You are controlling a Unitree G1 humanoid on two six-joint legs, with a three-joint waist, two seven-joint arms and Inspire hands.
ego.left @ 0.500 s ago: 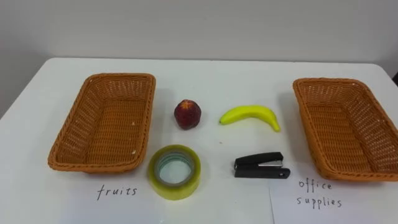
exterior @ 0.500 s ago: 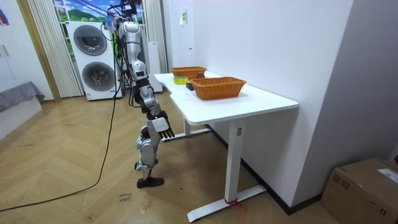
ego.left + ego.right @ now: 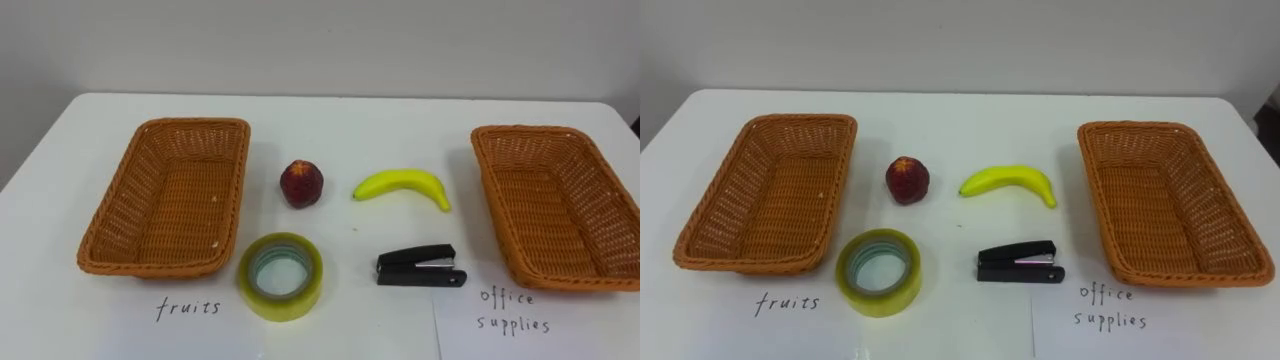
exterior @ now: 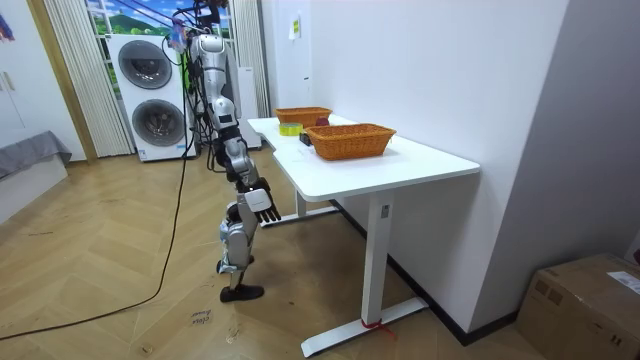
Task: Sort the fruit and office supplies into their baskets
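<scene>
On the white table [image 3: 400,120] stand two woven baskets, the left basket [image 3: 150,268] and the right basket [image 3: 530,131], both with nothing inside. Between them lie a red round fruit [image 3: 301,183], a yellow banana [image 3: 402,186], a roll of yellowish tape [image 3: 285,305] and a black stapler [image 3: 420,267]. In the room view I stand at the table's long side, with my right hand [image 4: 262,200] hanging open below the tabletop, away from all the objects.
A handwritten label [image 3: 188,308] lies before the left basket, and a labelled sheet of paper [image 3: 512,312] before the right one. A wall runs behind the table. Stacked washing machines [image 4: 150,95] stand behind me. A cardboard box [image 4: 590,300] sits on the floor.
</scene>
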